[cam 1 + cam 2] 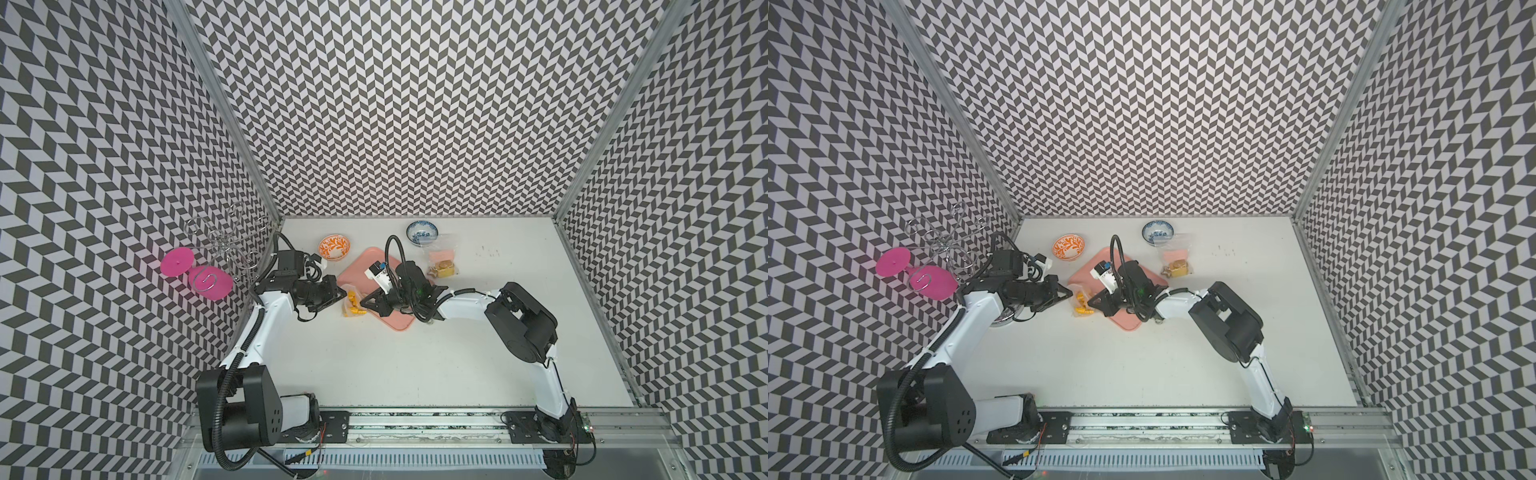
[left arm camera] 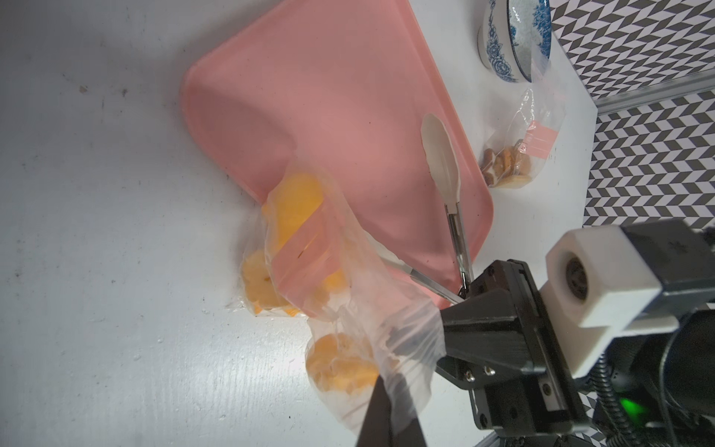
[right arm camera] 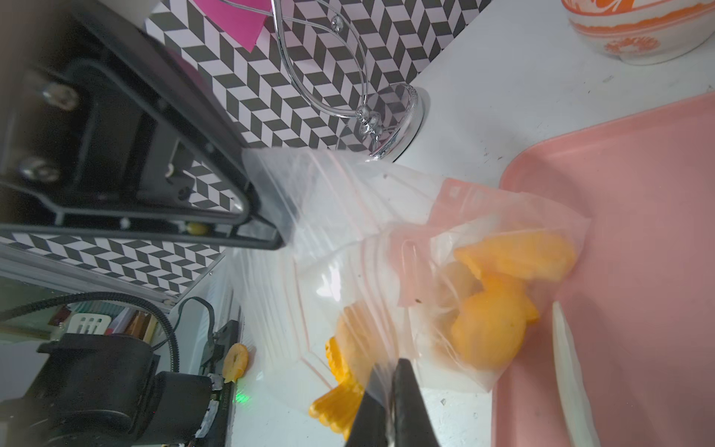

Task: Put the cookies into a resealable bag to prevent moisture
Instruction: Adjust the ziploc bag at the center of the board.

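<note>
Starting from the cookies (image 2: 294, 209), we find the yellow ones bunched inside a clear bag (image 2: 371, 294) that lies on the table (image 1: 415, 365) with one end over the edge of the pink tray (image 2: 348, 96). The left gripper (image 3: 276, 232) has its fingers pressed together on the plastic at one side of the bag's mouth. The right gripper (image 3: 390, 381) pinches the opposite side, so the bag hangs stretched between them. We judge the risk to be at the opening. The seal strip looks creased and unclosed, so an uneven pull or lift could let a cookie slide out or tug the thin plastic from a grip. One ridged cookie (image 3: 336, 402) sits by the right fingers, and we cannot tell whether it is inside or outside. Tongs (image 2: 441, 154) lie on the tray, partly behind the bag. A second bag (image 2: 514, 162) of browner cookies lies beyond the tray, and we cannot make out whether it is sealed.
</note>
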Controlling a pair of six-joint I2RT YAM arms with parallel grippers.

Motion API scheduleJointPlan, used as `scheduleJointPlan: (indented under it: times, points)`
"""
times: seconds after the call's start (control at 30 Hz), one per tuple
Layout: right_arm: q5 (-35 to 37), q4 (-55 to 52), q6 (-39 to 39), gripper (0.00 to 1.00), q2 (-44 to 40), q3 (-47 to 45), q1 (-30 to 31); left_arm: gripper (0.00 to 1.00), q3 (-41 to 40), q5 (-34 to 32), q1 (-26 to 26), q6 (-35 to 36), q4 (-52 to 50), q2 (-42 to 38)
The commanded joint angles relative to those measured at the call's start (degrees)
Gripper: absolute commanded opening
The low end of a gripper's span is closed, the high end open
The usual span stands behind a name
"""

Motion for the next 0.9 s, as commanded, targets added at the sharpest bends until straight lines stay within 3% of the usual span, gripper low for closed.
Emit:
scheduleJointPlan:
  times: [0.0,0.43,0.87]
  points:
    - [-0.7,-0.5,-0.1,0.03,-2.9,0.3,0.1,0.0,-0.3,0.6,-0.2,1.1,-0.8,-1.1]
    - [-0.5,-11.7,2.5,0.03,-19.5,-5.5,0.0,0.0,2.3,-2.2,-2.8,-0.3,-6.1,-6.6]
    - [-3.7,-23.0,-5.8,0.03,-21.4,-3.9,0.2,0.0,-3.2,1.5,-18.2,-17.4,-2.4,-17.3]
